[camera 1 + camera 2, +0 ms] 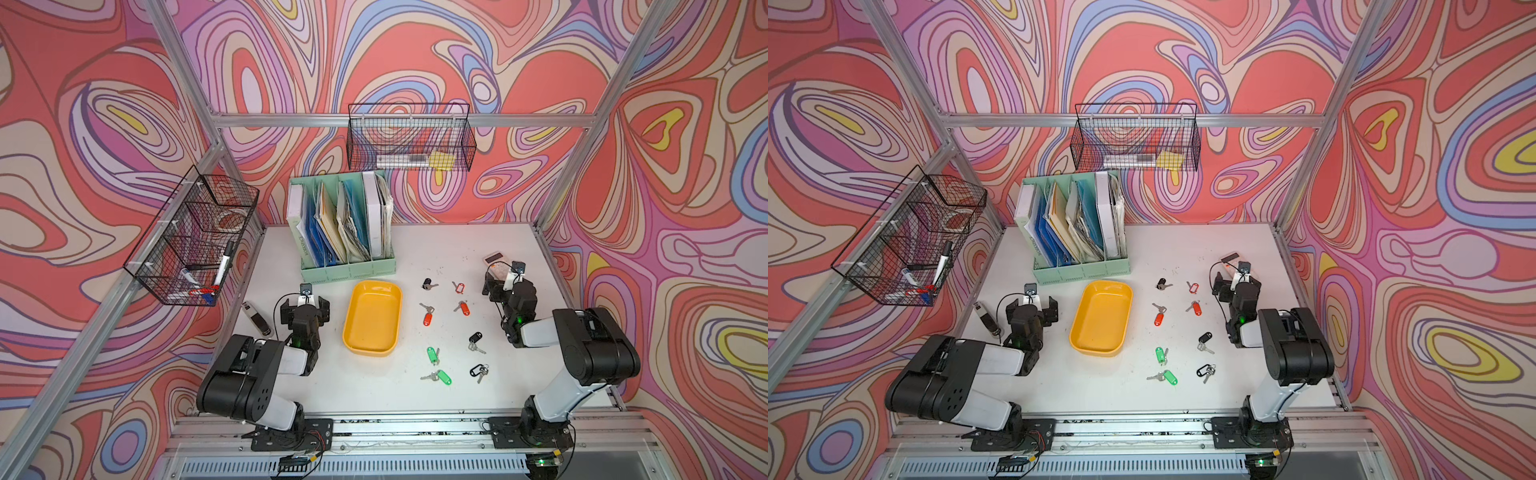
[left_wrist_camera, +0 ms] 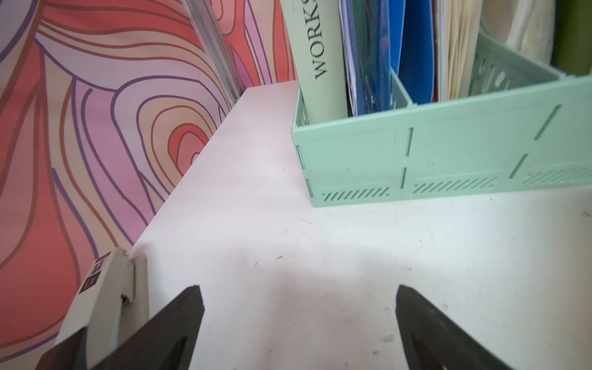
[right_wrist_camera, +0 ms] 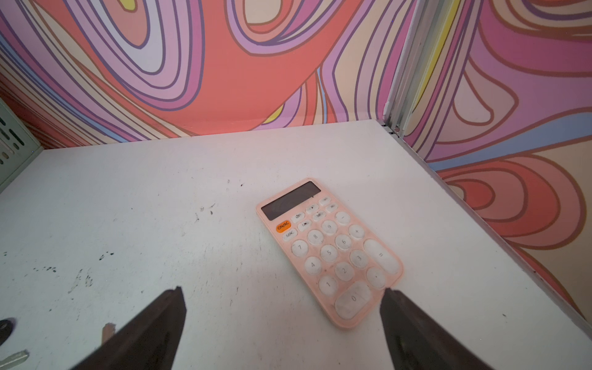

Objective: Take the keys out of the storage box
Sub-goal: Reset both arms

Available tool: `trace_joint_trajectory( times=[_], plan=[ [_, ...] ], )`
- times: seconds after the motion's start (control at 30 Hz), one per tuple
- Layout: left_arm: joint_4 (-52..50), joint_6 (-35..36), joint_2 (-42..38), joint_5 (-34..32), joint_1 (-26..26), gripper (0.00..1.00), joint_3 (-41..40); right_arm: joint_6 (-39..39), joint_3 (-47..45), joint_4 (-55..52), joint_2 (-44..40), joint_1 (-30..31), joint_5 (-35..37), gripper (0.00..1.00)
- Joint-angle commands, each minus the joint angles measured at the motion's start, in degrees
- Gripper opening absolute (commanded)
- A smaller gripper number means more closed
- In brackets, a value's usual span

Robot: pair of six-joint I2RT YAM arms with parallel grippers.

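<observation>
The yellow storage box lies empty in the middle of the white table. Several keys lie spread on the table to its right: a black-tagged key, red-tagged ones, green-tagged ones and more black-tagged ones. My left gripper hangs open just left of the box over bare table. Beyond the keys at the right, my right gripper is open and holds nothing, one fingertip at a calculator's corner.
A mint green file organizer full of folders stands behind the box. A pink calculator lies at the back right, and a stapler by the left edge. Black wire baskets hang on the frame.
</observation>
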Motion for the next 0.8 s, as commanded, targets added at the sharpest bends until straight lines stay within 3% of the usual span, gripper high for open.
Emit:
trace_joint_trajectory(
  times=[0.0,0.03,0.1,0.17,0.23,0.77],
  plan=[
    [0.3,-1.3,0.5,3.7,0.9,0.99,2.8,0.2,0.0,-0.5,0.3,-0.1,-0.1,0.98],
    [-5.7,-2.5,-0.7,4.7,1.7,0.99,4.6,0.3,0.0,-0.5,0.2,-0.1,0.0,0.98],
    [-5.2,-2.6,1.7,6.0,3.2,0.99,6.5,0.3,0.0,-0.4,0.3,-0.1,0.0,0.98],
    [-11.1,-5.3,-0.4,8.9,5.2,0.99,7.6,0.3,0.0,-0.5,0.2,-0.1,0.0,0.98],
    [-6.8,-4.7,0.7,8.8,5.4,0.99,6.4,0.3,0.0,-0.5,0.2,-0.1,0.0,0.98],
    [-8.3,-4.8,0.3,9.8,5.3,0.99,6.9,0.3,-0.1,-0.4,0.2,-0.1,0.0,0.98]
  ],
)
